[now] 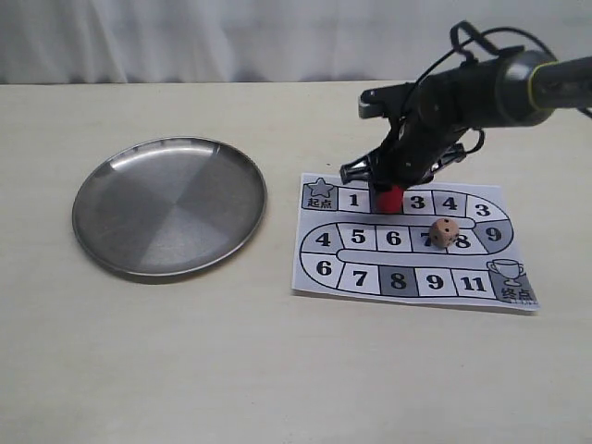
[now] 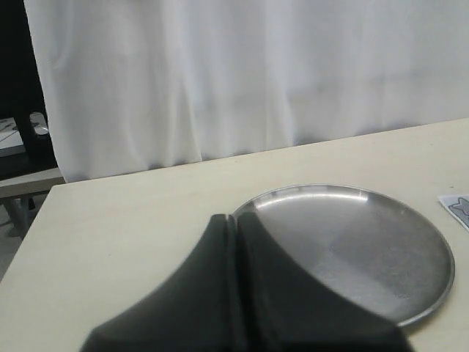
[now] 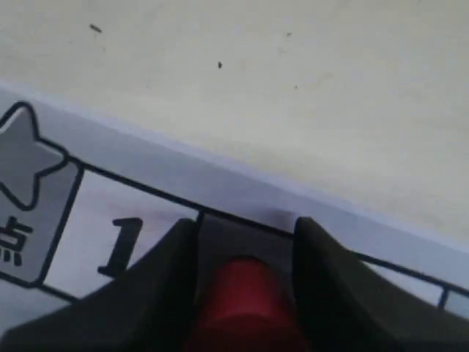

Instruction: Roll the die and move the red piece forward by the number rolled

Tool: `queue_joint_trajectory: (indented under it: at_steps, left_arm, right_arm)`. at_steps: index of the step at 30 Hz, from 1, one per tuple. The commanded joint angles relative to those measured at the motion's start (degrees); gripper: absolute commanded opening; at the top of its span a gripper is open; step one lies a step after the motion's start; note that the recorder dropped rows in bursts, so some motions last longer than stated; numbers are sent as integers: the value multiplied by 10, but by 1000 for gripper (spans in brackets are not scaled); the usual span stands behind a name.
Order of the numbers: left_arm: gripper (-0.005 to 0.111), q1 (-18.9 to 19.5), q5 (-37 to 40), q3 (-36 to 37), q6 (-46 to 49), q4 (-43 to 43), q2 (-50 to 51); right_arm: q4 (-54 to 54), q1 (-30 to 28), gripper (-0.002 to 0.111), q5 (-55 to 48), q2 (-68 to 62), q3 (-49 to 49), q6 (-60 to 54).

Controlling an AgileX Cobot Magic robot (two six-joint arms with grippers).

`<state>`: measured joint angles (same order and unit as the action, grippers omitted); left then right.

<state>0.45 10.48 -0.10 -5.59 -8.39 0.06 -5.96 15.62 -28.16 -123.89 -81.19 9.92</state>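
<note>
reading from the near edge of the bench [image 1: 277,370]: the printed board [image 1: 435,281] lies flat, its nearest row running 6 to 11. the die [image 1: 443,233] rests on the middle row, across the line between squares 7 and 8, with nothing touching it. its pips are very small. on the far row, the red piece [image 1: 389,200] stands upright on the square between 1 and 3. the right hand [image 1: 389,191] comes down over it with a finger pressed to each side, grasping it. left of the board, well apart, sits an empty steel plate [image 1: 169,205]. the left hand [image 2: 230,220], seen only from its own wrist, hangs clenched on nothing near the plate's rim. a pale curtain [image 1: 231,37] closes the background. judged from this layout, the roll is done and the piece has made its advance. letting go and withdrawing remain, and the number of squares was two.
</note>
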Motion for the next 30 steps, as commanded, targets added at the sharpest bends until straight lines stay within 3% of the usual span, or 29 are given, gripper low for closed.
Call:
queue_joint_trajectory:
  at_steps: [1, 3, 11, 14, 16, 19, 24, 30]
  left_arm:
    - [0, -5, -5, 1, -1, 1, -1]
    - [0, -5, -5, 1, -1, 1, -1]
    - [0, -5, -5, 1, -1, 1, -1]
    - [0, -5, -5, 1, -1, 1, -1]
    - [0, -5, -5, 1, -1, 1, -1]
    - [0, -5, -5, 1, -1, 1, -1]
    - [0, -5, -5, 1, -1, 1, -1]
    - [0, -5, -5, 1, -1, 1, -1]
  right_arm:
    - [4, 0, 5, 24, -26, 2, 0]
    - [4, 5, 7, 24, -24, 2, 0]
    - [4, 8, 63, 1, -13, -6, 0]
    - [5, 8, 71, -10, 13, -19, 0]
    - [6, 8, 68, -2, 48, -20, 0]
    - [6, 8, 52, 5, 110, -20, 0]
    - [-5, 2, 4, 9, 224, -12, 0]
    - [-18, 2, 4, 85, 378, 102, 0]
